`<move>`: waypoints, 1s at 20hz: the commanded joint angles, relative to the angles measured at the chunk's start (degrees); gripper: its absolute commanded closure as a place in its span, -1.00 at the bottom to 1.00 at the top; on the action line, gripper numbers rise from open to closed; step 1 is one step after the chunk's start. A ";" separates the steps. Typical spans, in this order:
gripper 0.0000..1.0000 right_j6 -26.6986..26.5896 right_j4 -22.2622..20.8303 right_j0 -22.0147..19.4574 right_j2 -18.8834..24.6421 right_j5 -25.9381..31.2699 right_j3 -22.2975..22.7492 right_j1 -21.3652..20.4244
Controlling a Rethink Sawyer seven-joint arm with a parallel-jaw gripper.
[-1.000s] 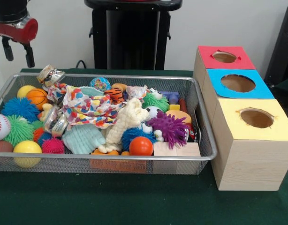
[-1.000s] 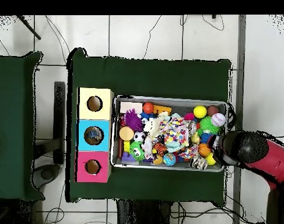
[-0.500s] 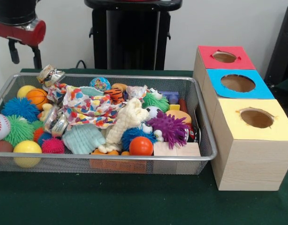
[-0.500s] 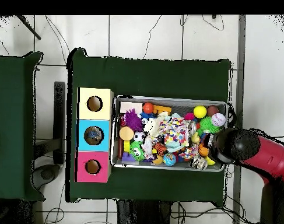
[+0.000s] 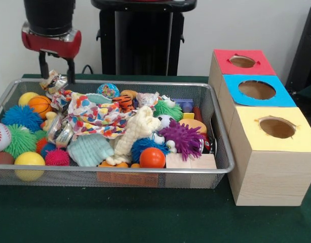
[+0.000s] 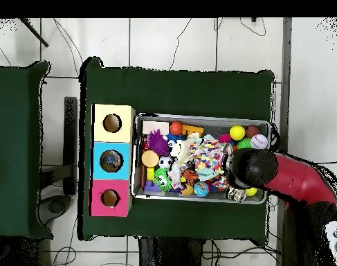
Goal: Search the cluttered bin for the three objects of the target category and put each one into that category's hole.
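A wire mesh bin (image 5: 120,173) is heaped with toys: an orange basketball (image 5: 40,105), a baseball (image 5: 0,136), a yellow ball (image 5: 29,161), an orange ball (image 5: 152,157), a purple spiky ball (image 5: 183,136), a dotted cloth (image 5: 94,114) and a white rope toy (image 5: 135,132). To its right stand three holed boxes: red (image 5: 242,62), blue (image 5: 257,90) and yellow (image 5: 277,127). My gripper (image 5: 57,71) hangs open over the bin's far left corner. Its tips are just above a crumpled silver wrapper (image 5: 53,82). In the overhead view my wrist (image 6: 252,168) covers that end of the bin (image 6: 198,116).
A wooden block (image 5: 190,161) lies at the bin's front right corner. Green spiky balls and a blue one (image 5: 21,116) crowd the left end. The box row stands close against the bin's right side, on green felt (image 5: 120,212).
My gripper has moved right from beyond the bin's left end, to above the far left corner. The toys have not shifted.
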 commanded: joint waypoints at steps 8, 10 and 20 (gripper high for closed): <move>-1.00 11.45 5.37 6.04 1.94 -6.55 9.79 -0.24; -1.00 13.01 6.29 7.28 1.45 -8.03 10.69 -0.30; -1.00 19.54 11.75 13.99 -0.03 -17.64 9.74 5.91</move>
